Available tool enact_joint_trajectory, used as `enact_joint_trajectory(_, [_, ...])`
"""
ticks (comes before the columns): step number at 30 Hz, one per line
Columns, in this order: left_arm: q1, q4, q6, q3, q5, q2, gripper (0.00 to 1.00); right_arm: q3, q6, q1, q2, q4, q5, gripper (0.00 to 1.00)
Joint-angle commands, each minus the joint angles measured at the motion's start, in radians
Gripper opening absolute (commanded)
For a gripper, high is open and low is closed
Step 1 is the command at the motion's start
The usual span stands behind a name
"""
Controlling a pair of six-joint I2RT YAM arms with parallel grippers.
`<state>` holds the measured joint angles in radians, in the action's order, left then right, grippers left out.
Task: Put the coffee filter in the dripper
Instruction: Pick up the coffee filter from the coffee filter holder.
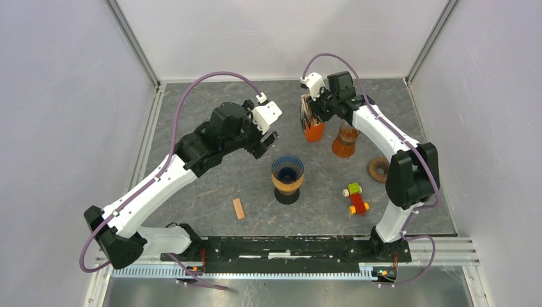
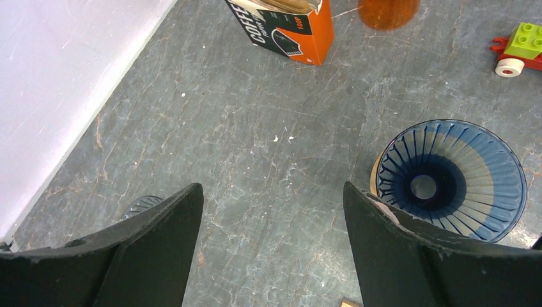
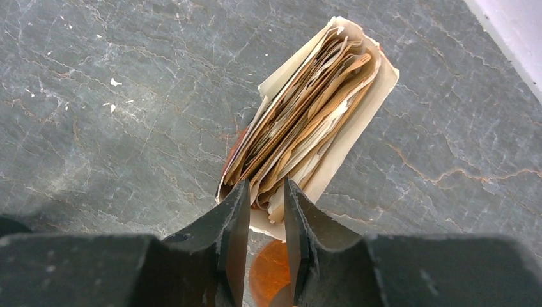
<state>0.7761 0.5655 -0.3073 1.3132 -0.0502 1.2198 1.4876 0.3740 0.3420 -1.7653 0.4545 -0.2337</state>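
Reach of left arm forward and high, left gripper [image 2: 271,192] spread wide, gripping nothing, dripper [image 2: 450,179] just outside one finger. Farther on, right arm bent downward, right gripper [image 3: 262,185] parted by a narrow slit, clasping nothing, tips right above coffee filters [image 3: 307,115] packed in box [image 2: 300,32].

The grey worktop [image 1: 211,185] carries a dripper [image 1: 287,174], an orange filter box [image 1: 313,126], an amber carafe [image 1: 345,142], a brown ring [image 1: 378,169], a toy car [image 1: 356,199] and a wooden block [image 1: 238,208].
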Motion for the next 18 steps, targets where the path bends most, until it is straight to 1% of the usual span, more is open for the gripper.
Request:
enact_joint_trajectory(1, [-0.003, -0.049, 0.016, 0.002, 0.012, -0.020, 0.86, -0.006, -0.010, -0.004, -0.027, -0.007, -0.022, 0.31])
enact_joint_trajectory(8, [-0.003, -0.049, 0.014, -0.003, 0.014, -0.018, 0.87, -0.006, -0.007, -0.005, -0.044, -0.003, -0.023, 0.29])
enact_joint_trajectory(11, [-0.003, -0.048, 0.014, -0.003, 0.014, -0.020, 0.87, -0.007, -0.009, -0.005, -0.048, -0.004, -0.020, 0.26])
enact_joint_trajectory(14, [-0.003, -0.049, 0.014, -0.005, 0.013, -0.022, 0.87, -0.006, -0.009, -0.004, -0.055, -0.005, -0.021, 0.25])
enact_joint_trajectory(18, [-0.003, -0.049, 0.011, -0.009, 0.011, -0.026, 0.87, 0.000, -0.009, -0.004, -0.062, -0.007, -0.022, 0.18])
